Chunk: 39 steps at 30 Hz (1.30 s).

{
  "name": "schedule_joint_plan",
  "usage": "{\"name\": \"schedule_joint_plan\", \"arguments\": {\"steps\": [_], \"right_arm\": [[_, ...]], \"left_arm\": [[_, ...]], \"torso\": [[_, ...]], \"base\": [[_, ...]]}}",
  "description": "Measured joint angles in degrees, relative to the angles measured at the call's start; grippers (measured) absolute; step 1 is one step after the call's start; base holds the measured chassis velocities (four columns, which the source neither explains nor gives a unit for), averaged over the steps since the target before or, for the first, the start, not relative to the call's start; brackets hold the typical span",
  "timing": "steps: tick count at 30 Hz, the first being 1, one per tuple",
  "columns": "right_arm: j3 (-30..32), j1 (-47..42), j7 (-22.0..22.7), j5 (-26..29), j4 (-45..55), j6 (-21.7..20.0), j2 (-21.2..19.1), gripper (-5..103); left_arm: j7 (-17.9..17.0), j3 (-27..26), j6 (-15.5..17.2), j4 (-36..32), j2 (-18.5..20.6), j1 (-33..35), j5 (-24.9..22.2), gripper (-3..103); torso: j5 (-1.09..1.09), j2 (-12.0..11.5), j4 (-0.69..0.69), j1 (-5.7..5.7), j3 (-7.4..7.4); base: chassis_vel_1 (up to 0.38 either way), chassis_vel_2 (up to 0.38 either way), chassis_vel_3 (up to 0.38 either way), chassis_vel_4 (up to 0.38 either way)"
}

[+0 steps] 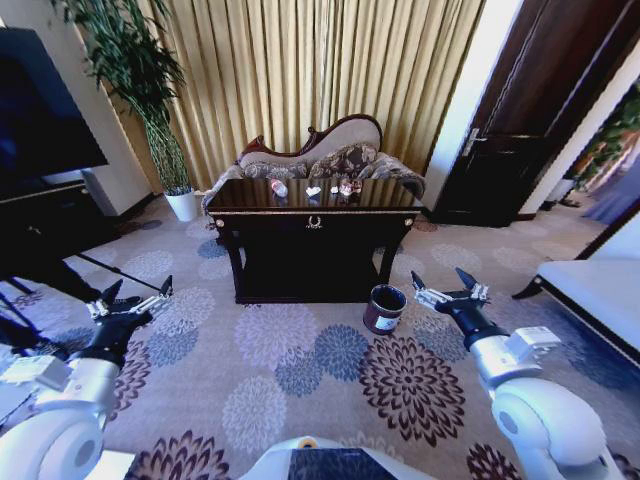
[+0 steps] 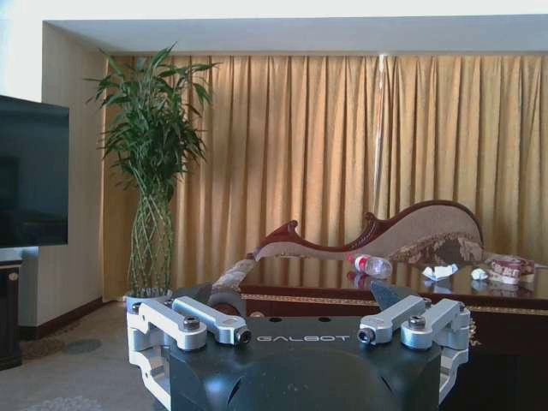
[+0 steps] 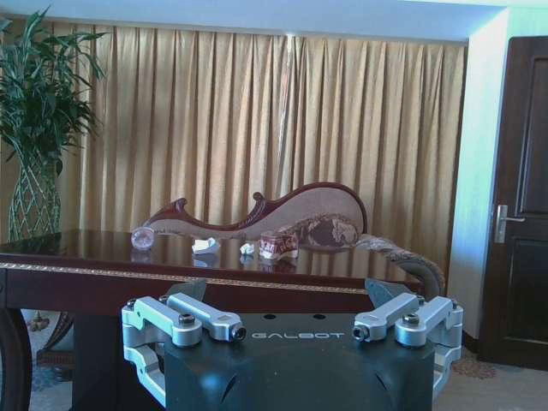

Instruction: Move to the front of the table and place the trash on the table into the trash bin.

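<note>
The dark glossy table (image 1: 312, 221) with gold trim stands ahead of me across the flowered carpet. On its top lie a clear bottle (image 1: 279, 187) with a red-white label, crumpled white paper (image 1: 314, 190) and wrapper bits (image 1: 346, 187). The left wrist view shows the bottle (image 2: 370, 265), paper (image 2: 440, 272) and wrapper (image 2: 510, 268); the right wrist view shows the bottle (image 3: 142, 238), paper (image 3: 204, 246) and wrapper (image 3: 278, 244). The dark trash bin (image 1: 384, 309) stands on the floor by the table's front right leg. My left gripper (image 1: 135, 297) and right gripper (image 1: 447, 285) hang open and empty, well short of the table.
A chaise sofa (image 1: 330, 150) sits behind the table against gold curtains. A tall plant in a white pot (image 1: 182, 205) is at the back left, with a TV (image 1: 40, 120) on a black stand and tripod legs (image 1: 100, 268) nearer. A dark door (image 1: 520, 130) and a white bench (image 1: 600, 290) are to the right.
</note>
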Motion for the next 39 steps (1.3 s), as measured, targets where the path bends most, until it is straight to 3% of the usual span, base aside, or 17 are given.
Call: {"name": "schedule_joint_plan", "arguments": {"steps": [39], "right_arm": [[-2.40, -0.01, -0.04, -0.28, 0.00, -0.47, 0.90, 100]], "left_arm": [[0.77, 0.07, -0.05, 0.00, -0.95, 1.07, 0.52, 100]], "torso": [[0.00, 0.00, 0.00, -0.02, -0.01]], "base": [[-0.182, 0.177, 0.179, -0.181]]}}
